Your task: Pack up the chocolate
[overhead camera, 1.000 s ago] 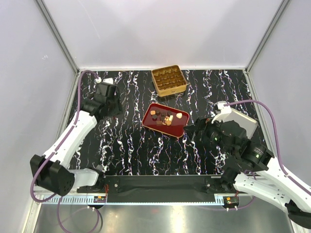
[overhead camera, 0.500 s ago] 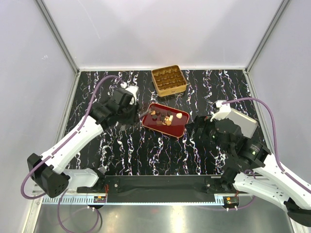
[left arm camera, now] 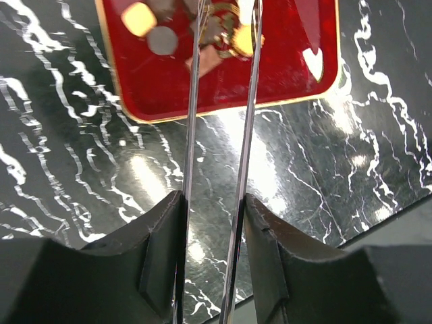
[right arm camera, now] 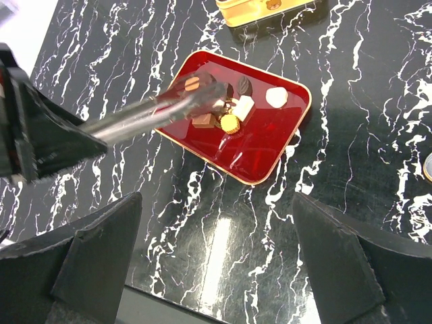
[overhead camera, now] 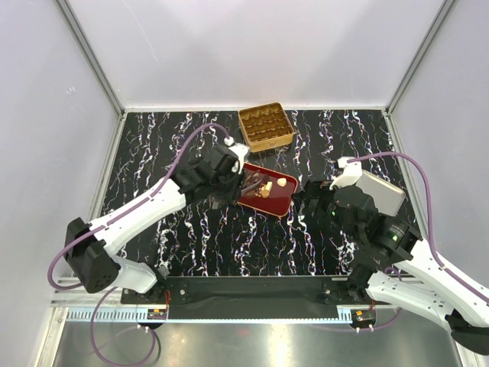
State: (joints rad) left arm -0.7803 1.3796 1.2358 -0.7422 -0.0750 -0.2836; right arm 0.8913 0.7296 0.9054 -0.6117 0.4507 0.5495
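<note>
The chocolate point(overhead camera: 263, 186) is several small brown, tan and cream pieces lying in a glossy red tray point(overhead camera: 273, 202). My left gripper point(overhead camera: 227, 178) is shut on a pair of metal tongs point(left arm camera: 192, 101), one blade pressed against each finger. The tongs point(right arm camera: 135, 118) reach over the tray's left part, their tips among the chocolate point(right arm camera: 233, 111). I cannot tell whether a piece is pinched. In the left wrist view the gripper point(left arm camera: 214, 199) hovers over the table just short of the tray point(left arm camera: 270, 74), and the chocolate point(left arm camera: 162, 40) lies at the top. My right gripper point(overhead camera: 309, 197) stands open beside the tray's right end, nothing between its fingers point(right arm camera: 101, 250).
A square gold tin point(overhead camera: 265, 126) with divided cells stands behind the tray, and its edge point(right arm camera: 263, 8) shows at the top of the right wrist view. The table point(overhead camera: 191, 229) is black marble with white veins. Grey walls close in the sides and back.
My left arm has swung right from the table's back left to the tray, bringing the tongs over the chocolate, and its jaws have narrowed. The right arm has barely moved.
</note>
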